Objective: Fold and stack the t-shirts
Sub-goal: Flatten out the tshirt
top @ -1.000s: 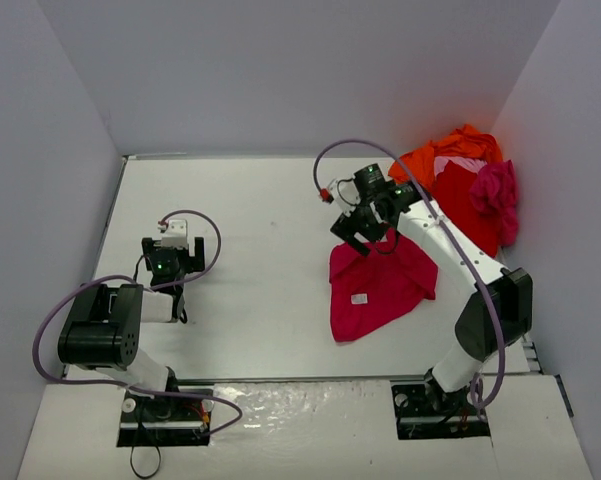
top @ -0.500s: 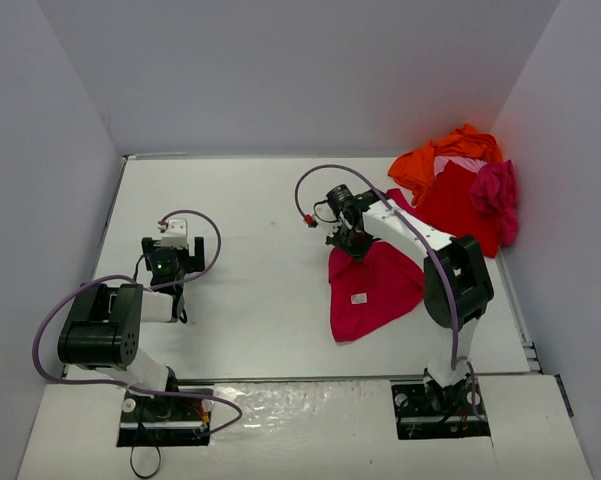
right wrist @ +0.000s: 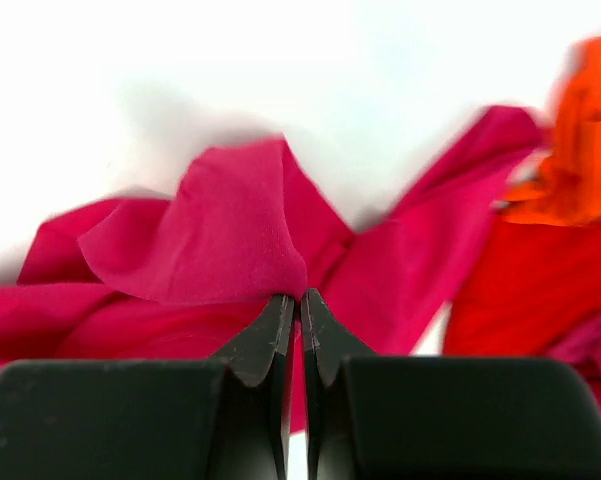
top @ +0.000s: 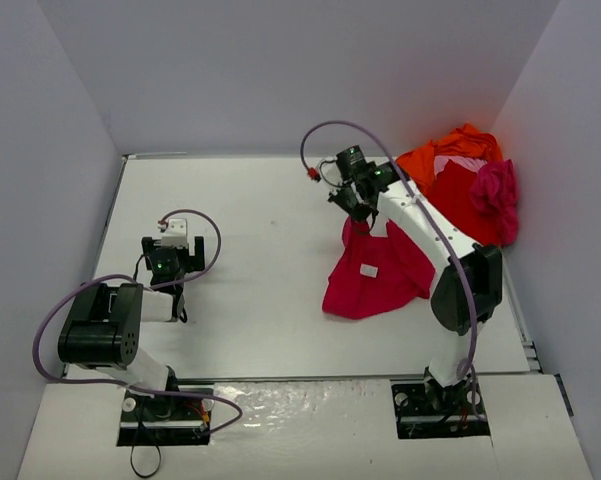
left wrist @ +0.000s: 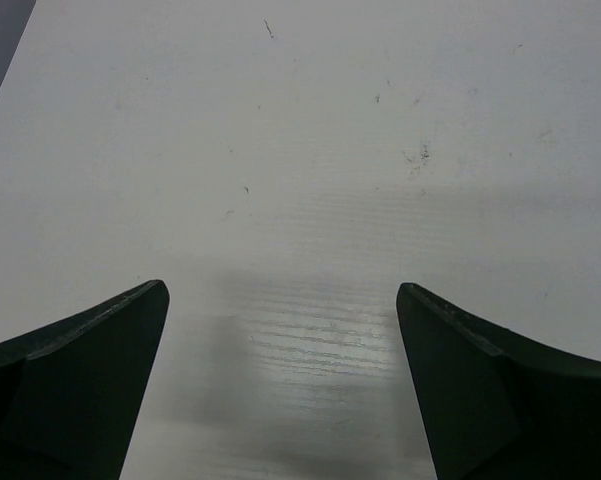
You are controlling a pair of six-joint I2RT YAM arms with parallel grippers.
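Edges: the white surface (top: 250,260) is boxed in by pale walls (top: 280,80) on its left, far and right sides.
Open room: the left and middle of the surface lie open between the two arms; the cloth is all on the right half.
Crimson t-shirt (top: 380,285): it lies crumpled right of centre in a rough triangle, with a small white label (top: 369,270) facing up. Its far tip rises to the right tool (top: 356,203).
Other t-shirts: the orange t-shirt (top: 435,160), red t-shirt (top: 465,210) and magenta t-shirt (top: 495,190) are heaped in the far right corner against the wall, with a pale pink strip (top: 462,163) among them.
Right tool: its fingers are pressed together on a raised fold of the crimson t-shirt.
Left tool (left wrist: 282,290): its fingers are spread wide and hold nothing, over the scuffed surface at the left.
Right wrist view only: it shows the pinch itself, which the arm hides from above.
Top view only: it shows the shirt's whole outline and the label.
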